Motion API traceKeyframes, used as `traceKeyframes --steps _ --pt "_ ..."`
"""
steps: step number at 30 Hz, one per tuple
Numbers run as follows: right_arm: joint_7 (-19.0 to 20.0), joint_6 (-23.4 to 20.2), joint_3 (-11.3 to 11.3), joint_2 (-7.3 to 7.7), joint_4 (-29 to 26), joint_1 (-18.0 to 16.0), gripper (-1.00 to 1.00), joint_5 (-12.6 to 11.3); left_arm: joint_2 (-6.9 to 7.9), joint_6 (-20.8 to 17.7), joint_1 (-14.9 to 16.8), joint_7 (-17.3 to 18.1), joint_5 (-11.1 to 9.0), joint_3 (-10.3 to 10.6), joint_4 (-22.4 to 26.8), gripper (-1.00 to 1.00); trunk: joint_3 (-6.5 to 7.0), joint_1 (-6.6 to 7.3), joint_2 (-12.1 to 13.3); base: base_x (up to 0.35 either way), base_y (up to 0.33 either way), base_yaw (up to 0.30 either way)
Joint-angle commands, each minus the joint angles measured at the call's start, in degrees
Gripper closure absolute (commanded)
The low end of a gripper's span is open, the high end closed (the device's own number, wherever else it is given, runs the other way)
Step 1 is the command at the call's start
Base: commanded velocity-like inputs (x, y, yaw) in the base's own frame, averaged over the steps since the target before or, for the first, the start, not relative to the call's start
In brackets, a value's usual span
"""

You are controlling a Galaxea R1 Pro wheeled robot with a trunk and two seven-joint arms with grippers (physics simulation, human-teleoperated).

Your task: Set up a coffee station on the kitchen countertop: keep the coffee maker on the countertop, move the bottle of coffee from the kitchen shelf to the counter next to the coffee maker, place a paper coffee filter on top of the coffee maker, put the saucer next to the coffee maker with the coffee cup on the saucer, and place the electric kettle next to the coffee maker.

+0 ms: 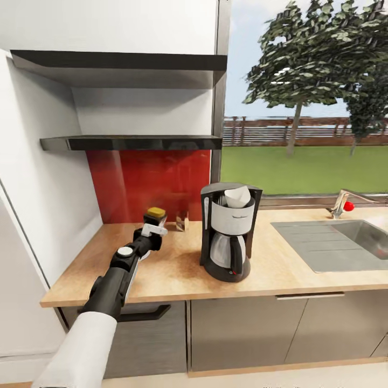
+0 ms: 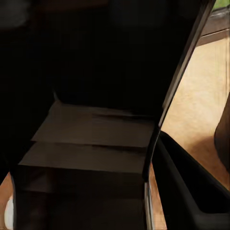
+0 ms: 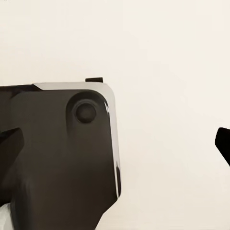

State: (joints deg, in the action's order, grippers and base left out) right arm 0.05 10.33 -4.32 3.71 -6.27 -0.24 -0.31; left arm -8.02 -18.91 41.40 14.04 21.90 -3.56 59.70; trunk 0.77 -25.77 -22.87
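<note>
- Two of five items look done: coffee maker (image 1: pixel 230 233) stands on the wooden worktop (image 1: pixel 178 275); white paper filter (image 1: pixel 237 196) sits in its top.
- Bottle (image 1: pixel 156 216), yellow-capped with a dark glassy body, stands on the worktop left of the maker, near but apart from it.
- Left end effector (image 1: pixel 152 230) sits at the bottle; whether it is clamped or apart I cannot tell.
- Saucer, cup and kettle steps remain, by my judgement.
- Maker: black plastic housing, shiny steel carafe.

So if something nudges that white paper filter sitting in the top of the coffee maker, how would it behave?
The paper filter looks thin and light, so it would probably crumple or shift easily. It sits loosely in the coffee maker top, so a nudge might knock it out.
</note>
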Motion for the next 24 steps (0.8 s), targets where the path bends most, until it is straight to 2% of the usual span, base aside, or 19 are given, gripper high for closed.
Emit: traceKeyframes --steps 1,6,9,10,11,12,13,15,18,24 --pt "0.10 0.22 -0.42 -0.02 0.05 -0.02 -1.00 -0.04 -0.11 1.57 -0.03 0.66 0.68 -0.31 -1.30 1.00 0.01 -0.02 -0.05 0.000 0.000 -0.204" --pt "0.12 0.24 -0.34 -0.02 -0.03 -0.02 -1.00 -0.04 -0.10 3.73 -0.09 -0.42 -0.25 -0.61 -4.06 1.00 0.16 -0.02 -0.05 0.000 0.000 -0.241" --pt "0.12 0.28 -0.34 -0.11 -0.03 -0.02 -1.00 -0.04 -0.07 4.02 -0.26 -1.28 -1.23 -1.70 -4.57 1.00 0.26 -0.02 -0.05 0.000 0.000 -0.255" --pt "0.12 0.30 -0.34 -0.22 -0.02 -0.02 -1.00 -0.04 -0.07 4.66 -0.52 -1.46 -1.51 -2.33 -4.66 1.00 0.29 -0.02 -0.05 0.000 0.000 -0.256" --pt "0.12 0.30 -0.33 -0.33 -0.05 -0.02 -1.00 -0.04 -0.04 7.70 -0.94 -1.61 -1.75 -3.36 -4.80 1.00 0.30 -0.02 -0.05 0.000 0.000 -0.133" --pt "0.12 0.30 -0.33 -0.34 -0.03 -0.02 -1.00 -0.01 -0.01 8.72 -1.01 -1.66 -1.79 -3.79 -4.97 1.00 0.31 -0.02 -0.05 0.000 0.000 -0.085" --pt "0.12 0.30 -0.33 -0.35 -0.01 -0.02 -1.00 0.01 -0.02 9.42 -1.06 -1.72 -1.81 -4.32 -5.22 1.00 0.32 -0.02 -0.05 0.000 0.000 -0.055" --pt "0.12 0.29 -0.25 -0.40 -0.05 -0.02 -1.00 0.11 -0.08 10.44 -1.12 -2.81 -2.11 -7.60 -5.83 1.00 0.32 -0.02 -0.05 0.000 0.000 -0.021" --pt "0.12 0.24 -0.18 -0.60 -1.31 -0.05 -1.00 0.15 -0.14 10.93 -1.14 -4.48 -2.33 -9.68 -6.99 1.00 0.32 -0.02 -0.05 0.002 0.000 -0.006" --pt "0.11 0.22 -0.16 -0.63 -2.38 -0.03 -1.00 0.30 -0.15 13.71 -1.14 -5.78 -2.34 -10.38 -10.15 1.00 0.32 -0.02 -0.05 0.212 0.000 -0.001"
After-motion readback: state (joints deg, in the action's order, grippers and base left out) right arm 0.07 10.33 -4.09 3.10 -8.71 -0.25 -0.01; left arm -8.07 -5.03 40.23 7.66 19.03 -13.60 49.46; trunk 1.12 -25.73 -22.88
